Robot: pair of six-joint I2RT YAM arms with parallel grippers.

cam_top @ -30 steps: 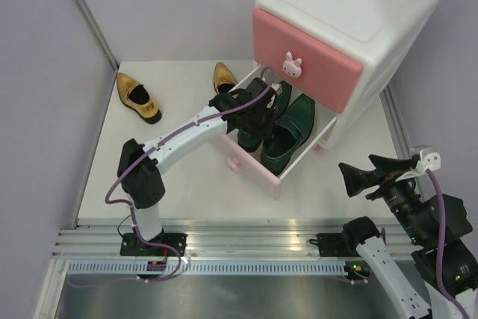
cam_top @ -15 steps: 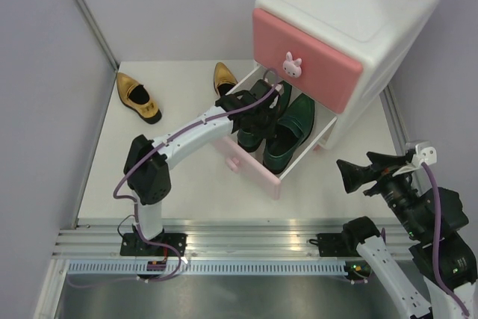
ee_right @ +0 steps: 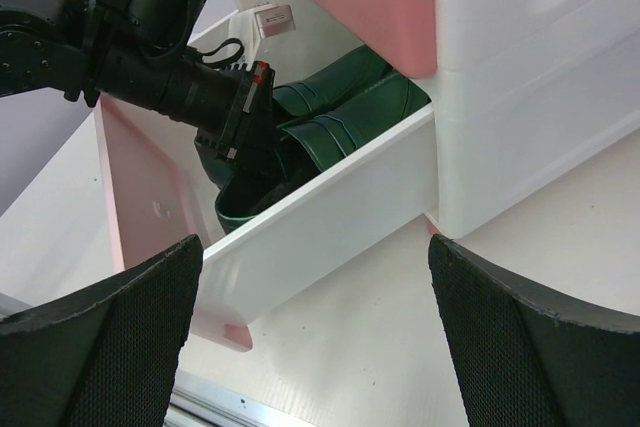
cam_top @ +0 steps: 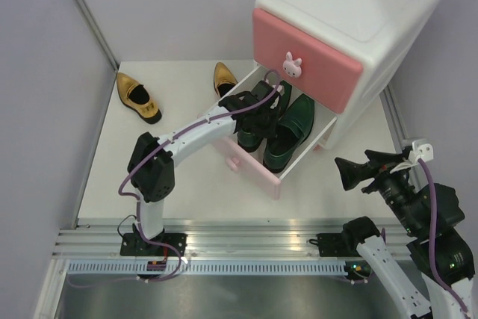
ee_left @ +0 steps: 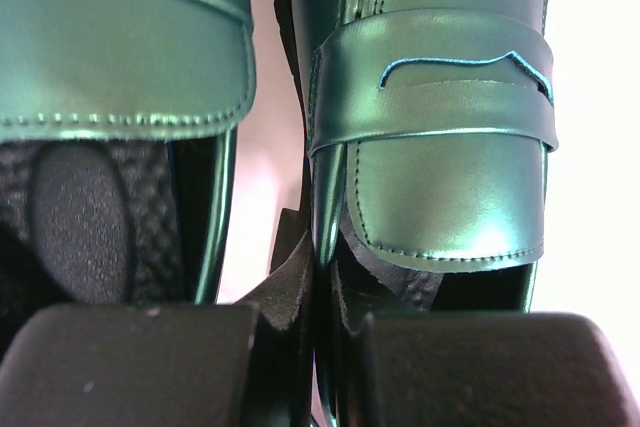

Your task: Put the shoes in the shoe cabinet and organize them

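Note:
The white shoe cabinet (cam_top: pixel 351 5) stands at the back right with its upper pink drawer closed and its lower drawer (cam_top: pixel 243 160) pulled out. Two metallic green shoes (cam_top: pixel 287 136) lie side by side in the open drawer. My left gripper (cam_top: pixel 263 113) reaches into the drawer and is shut on the side rim of one green shoe (ee_left: pixel 440 147), with the other green shoe (ee_left: pixel 120 47) beside it. Two gold shoes lie on the table: one (cam_top: pixel 138 98) at the back left, one (cam_top: pixel 224 76) partly hidden behind the drawer. My right gripper (cam_top: pixel 366 173) is open and empty, hovering in front of the cabinet.
The right wrist view shows the drawer's white side wall (ee_right: pixel 320 207), the cabinet body (ee_right: pixel 540 97) and the left arm (ee_right: pixel 150 27) inside the drawer. Grey walls close in the table at the left and back. A metal rail (cam_top: pixel 239 240) runs along the near edge.
My left gripper has pushed slightly deeper into the drawer with the green shoe, and its elbow has shifted right. My right gripper has hardly moved.

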